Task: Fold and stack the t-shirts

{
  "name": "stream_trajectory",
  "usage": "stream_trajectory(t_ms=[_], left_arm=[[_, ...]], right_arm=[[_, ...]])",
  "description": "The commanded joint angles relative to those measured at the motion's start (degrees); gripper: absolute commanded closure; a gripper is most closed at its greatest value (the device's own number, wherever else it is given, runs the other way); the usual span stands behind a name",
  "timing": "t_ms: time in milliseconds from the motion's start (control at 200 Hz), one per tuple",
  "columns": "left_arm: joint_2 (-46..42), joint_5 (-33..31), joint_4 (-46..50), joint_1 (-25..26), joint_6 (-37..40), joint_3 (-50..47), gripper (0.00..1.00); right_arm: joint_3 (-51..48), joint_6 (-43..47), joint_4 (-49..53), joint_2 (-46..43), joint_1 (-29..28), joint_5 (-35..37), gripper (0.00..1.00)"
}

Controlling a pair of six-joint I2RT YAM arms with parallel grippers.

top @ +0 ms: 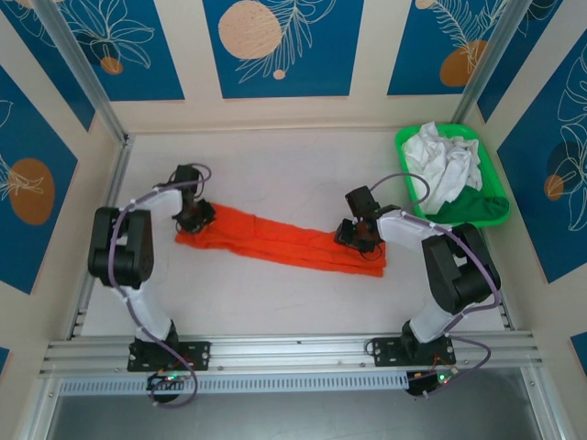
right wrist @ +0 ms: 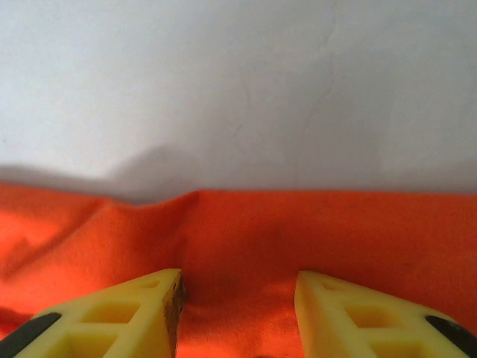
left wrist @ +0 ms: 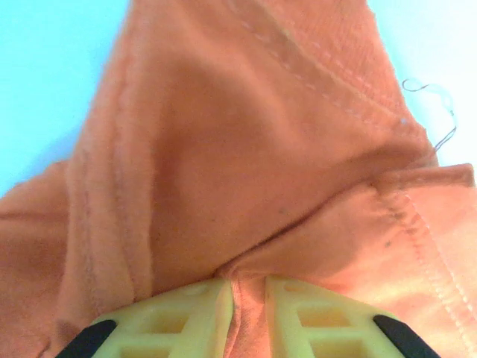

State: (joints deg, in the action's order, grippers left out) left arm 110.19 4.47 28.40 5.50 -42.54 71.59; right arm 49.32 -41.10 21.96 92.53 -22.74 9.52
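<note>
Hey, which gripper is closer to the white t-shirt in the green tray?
Right. The right gripper is over the end of the orange t-shirt nearer the green tray holding the white t-shirt; the left gripper pinches its opposite end.

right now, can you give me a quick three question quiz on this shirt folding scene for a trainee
1. True or false: the white t-shirt lies crumpled in the green tray.
2. Fill in the gap: the right gripper has its jaws ___ over the orange t-shirt.
3. Which is clamped on the orange t-shirt? A. the left gripper B. the right gripper C. neither

Key: 1 true; 2 open; 3 A
</note>
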Motion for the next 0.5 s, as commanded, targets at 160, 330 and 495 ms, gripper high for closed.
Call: stream_trajectory(t_ms=[160, 330, 495], left_arm=[[20.0, -2.9, 10.0, -0.7, 7.1, 25.4, 0.74], [32.5, -1.7, 19.1, -0.8, 9.6, 46.5, 0.67], [39.5, 0.6, 23.1, -0.5, 9.3, 57.7, 0.63]], right_arm=[[-3.7, -5.5, 2.4, -1.6, -7.1, -2.5, 0.55], [-2.9, -8.0, 2.0, -0.1, -13.7, -4.0, 0.55], [2.0, -8.6, 1.6, 5.1, -21.1, -6.8, 0.55]])
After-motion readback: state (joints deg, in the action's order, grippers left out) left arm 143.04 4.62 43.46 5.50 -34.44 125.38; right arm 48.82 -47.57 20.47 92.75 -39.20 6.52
